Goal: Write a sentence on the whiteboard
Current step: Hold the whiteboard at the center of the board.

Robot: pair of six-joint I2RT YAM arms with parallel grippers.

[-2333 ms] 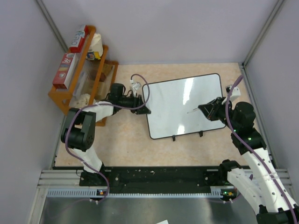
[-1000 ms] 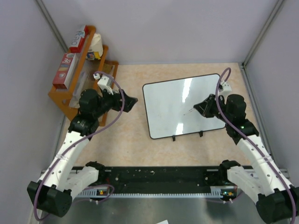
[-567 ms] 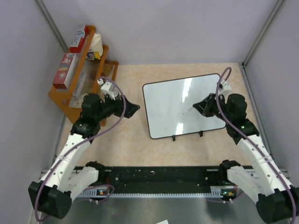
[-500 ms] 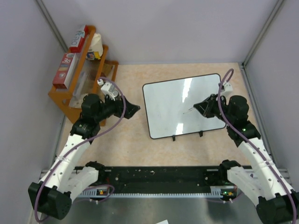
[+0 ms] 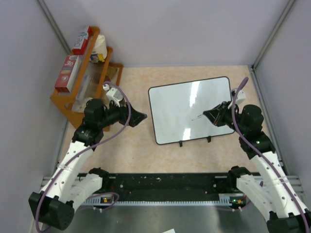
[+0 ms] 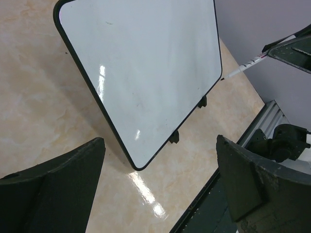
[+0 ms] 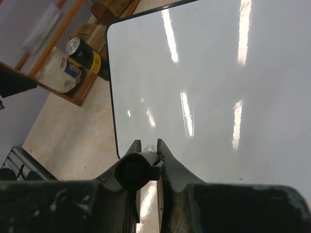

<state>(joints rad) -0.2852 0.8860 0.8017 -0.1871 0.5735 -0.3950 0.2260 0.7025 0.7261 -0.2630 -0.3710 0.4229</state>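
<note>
The whiteboard lies flat on the tan table, its two black feet at the near edge. It also shows in the left wrist view and the right wrist view. No handwriting shows on it, only glare and faint specks. My right gripper is shut on a marker with a white barrel, and its tip points left over the board's right part. In the right wrist view the jaws clamp the marker's dark end. My left gripper is open and empty, just left of the board.
An orange wooden rack stands at the far left with boxes, a paper roll and a can. Grey walls close in the table on three sides. A black rail runs along the near edge.
My left gripper has drawn back from the board's left edge and now sits a little left of it. My right gripper with the marker has barely moved.
</note>
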